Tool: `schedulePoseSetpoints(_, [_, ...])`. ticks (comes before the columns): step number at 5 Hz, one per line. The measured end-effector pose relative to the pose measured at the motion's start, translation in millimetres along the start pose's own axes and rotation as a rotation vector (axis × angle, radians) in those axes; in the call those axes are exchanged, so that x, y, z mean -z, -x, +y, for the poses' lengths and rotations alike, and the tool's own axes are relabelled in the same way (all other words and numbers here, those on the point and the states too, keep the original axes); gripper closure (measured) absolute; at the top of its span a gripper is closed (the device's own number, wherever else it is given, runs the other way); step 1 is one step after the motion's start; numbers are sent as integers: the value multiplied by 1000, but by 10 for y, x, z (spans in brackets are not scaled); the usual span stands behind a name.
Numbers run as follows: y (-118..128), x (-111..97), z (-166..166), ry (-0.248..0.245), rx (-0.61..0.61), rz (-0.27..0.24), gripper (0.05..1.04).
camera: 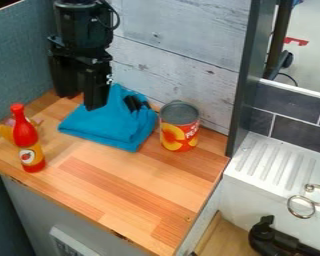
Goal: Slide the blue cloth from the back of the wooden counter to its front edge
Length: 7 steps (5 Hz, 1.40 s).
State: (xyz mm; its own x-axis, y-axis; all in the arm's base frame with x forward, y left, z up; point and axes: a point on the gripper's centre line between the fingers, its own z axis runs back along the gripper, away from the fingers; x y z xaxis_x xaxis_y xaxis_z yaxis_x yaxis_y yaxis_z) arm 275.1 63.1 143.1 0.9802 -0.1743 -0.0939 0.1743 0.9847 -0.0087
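Note:
The gripper (81, 101) hangs at the upper left, its two fingers apart and nothing seen between them. It is at the back-left side of a folded blue cloth (109, 127); whether it touches the cloth I cannot tell. A small dark thing (132, 103) shows at the cloth's back right. Right of the cloth stands an upright can (180, 132) with a red and yellow label. A red bottle (27, 142) stands upright at the left, with a yellow thing (7, 132) partly hidden behind it.
The wooden counter (122, 182) meets a pale plank wall (183, 55) at the back and a blue-grey panel (16, 55) at the left. A dark upright post (248, 80) borders its right. Beyond lie a white ridged sink ledge (276, 162), metal rings (301, 206) and a black fixture (273, 240).

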Motion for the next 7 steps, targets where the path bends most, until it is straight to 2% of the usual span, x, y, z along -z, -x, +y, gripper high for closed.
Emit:
schedulePoseSetpoints(1, [-1, 91, 0, 14, -1, 29, 83])
schedulePoseSetpoints(2, [-247, 81, 143, -13, -7, -34, 83])
schedulePoseSetpoints(3, [-444, 111, 369, -50, -40, -38, 83])
schedulePoseSetpoints(4, [-555, 245, 565, -82, -63, -27, 83])
schedulePoseSetpoints(5, [-629, 456, 808, -104, -79, -40, 83])
schedulePoseSetpoints(7, [-791, 675, 1013, -75, -118, -106, 83])
